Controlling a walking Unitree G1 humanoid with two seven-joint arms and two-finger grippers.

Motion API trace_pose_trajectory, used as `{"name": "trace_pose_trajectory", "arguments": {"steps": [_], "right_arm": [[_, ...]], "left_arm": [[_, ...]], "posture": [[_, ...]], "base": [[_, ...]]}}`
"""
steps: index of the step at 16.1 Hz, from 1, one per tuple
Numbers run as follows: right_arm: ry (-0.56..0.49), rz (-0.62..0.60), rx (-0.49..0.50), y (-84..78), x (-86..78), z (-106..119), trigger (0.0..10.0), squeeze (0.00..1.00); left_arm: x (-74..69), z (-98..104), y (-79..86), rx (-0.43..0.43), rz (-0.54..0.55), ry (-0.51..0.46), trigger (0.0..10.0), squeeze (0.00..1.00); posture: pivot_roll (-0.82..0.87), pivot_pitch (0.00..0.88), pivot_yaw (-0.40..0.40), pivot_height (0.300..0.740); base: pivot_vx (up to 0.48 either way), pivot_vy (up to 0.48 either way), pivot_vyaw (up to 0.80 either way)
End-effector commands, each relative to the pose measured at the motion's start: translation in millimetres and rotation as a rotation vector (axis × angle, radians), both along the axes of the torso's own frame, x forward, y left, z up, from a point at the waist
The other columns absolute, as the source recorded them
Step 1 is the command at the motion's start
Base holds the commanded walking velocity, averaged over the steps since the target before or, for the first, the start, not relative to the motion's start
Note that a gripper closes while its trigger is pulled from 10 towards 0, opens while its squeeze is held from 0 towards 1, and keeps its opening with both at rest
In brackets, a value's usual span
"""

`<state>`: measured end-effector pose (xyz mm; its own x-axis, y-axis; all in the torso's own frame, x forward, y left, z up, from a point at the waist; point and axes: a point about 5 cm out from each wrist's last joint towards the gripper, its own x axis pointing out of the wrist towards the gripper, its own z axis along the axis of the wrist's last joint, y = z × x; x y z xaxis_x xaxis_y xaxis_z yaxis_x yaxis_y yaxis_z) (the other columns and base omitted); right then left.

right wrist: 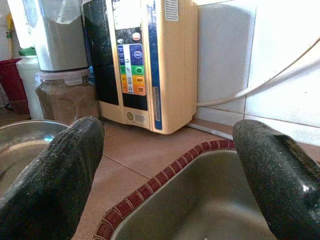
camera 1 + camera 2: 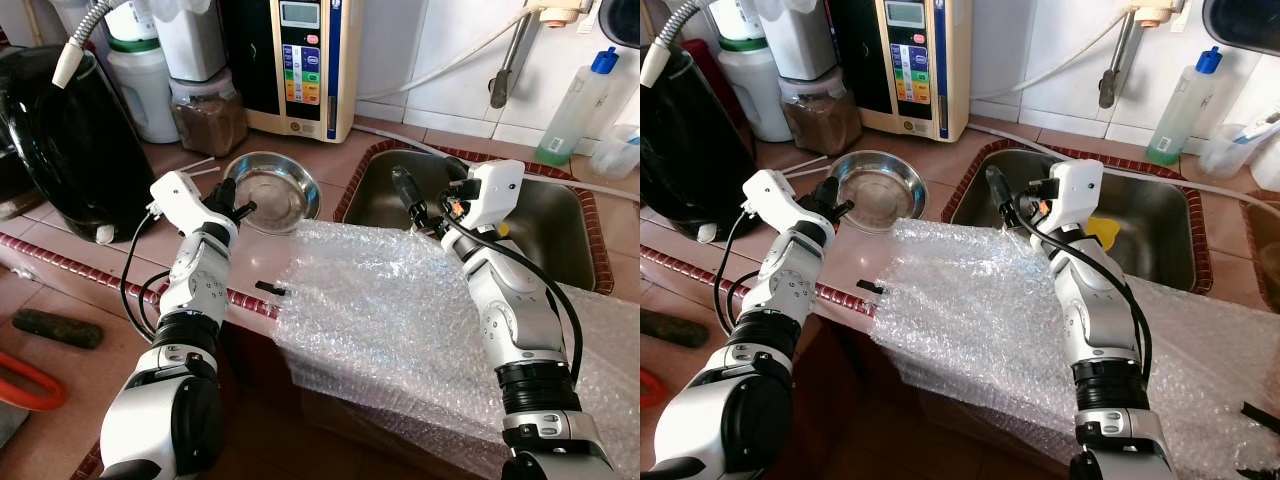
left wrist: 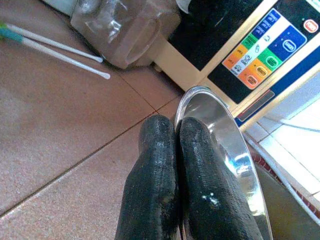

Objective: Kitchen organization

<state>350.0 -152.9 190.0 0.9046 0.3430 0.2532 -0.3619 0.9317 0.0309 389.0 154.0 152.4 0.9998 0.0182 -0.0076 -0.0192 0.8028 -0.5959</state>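
A round steel bowl [image 2: 272, 190] sits on the terracotta counter just left of the sink [image 2: 565, 235]. My left gripper [image 2: 237, 207] is at the bowl's near-left rim, its fingers [image 3: 160, 170] pressed together with the rim [image 3: 227, 145] pinched between them. My right gripper [image 2: 430, 195] hovers over the sink's left edge, open wide and holding nothing; through its fingers [image 1: 55, 170] I see the sink's red-tiled border and the bowl. A large sheet of bubble wrap [image 2: 390, 310] drapes over the counter's front edge under my right arm.
Behind the bowl stand a cream water purifier [image 2: 300, 60], a jar of brown powder [image 2: 208, 112] and a black appliance [image 2: 65, 140]. Two white sticks [image 2: 195, 166] lie by the bowl. A green-liquid bottle [image 2: 575, 110] stands behind the sink. A small black piece [image 2: 270, 288] lies at the counter edge.
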Motion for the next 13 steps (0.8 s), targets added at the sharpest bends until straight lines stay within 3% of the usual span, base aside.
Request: {"name": "trace_pose_trajectory", "arguments": {"steps": [1, 5, 10, 13], "right_arm": [[-0.055, 0.049, 0.028, 12.4, 2.0, 17.6, 10.0, 0.00], [-0.061, 0.025, 0.167, 5.0, 6.8, 30.2, 10.0, 0.00], [0.015, -0.048, 0.326, -16.7, 5.9, 15.4, 10.0, 0.00], [0.025, -0.070, 0.354, -22.4, 6.9, 14.3, 10.0, 0.00]], "left_arm": [[0.5, 4.4, -1.0, -0.003, -0.001, -0.027, 0.0, 0.00], [-1.7, 1.0, -6.3, -0.007, -0.024, -0.025, 0.0, 0.00], [-4.7, -2.0, -10.4, 0.011, -0.049, -0.026, 0.0, 0.00], [-7.2, -5.9, -14.6, 0.027, -0.072, -0.021, 0.0, 0.00]], "posture": [[0.03, 0.000, 0.012, 0.740], [0.03, 0.000, 0.012, 0.740], [0.04, 0.000, 0.019, 0.740], [0.04, 0.000, 0.026, 0.740]], "base": [[0.000, 0.000, 0.00], [0.000, 0.000, 0.00], [0.000, 0.000, 0.00], [0.000, 0.000, 0.00]]}}
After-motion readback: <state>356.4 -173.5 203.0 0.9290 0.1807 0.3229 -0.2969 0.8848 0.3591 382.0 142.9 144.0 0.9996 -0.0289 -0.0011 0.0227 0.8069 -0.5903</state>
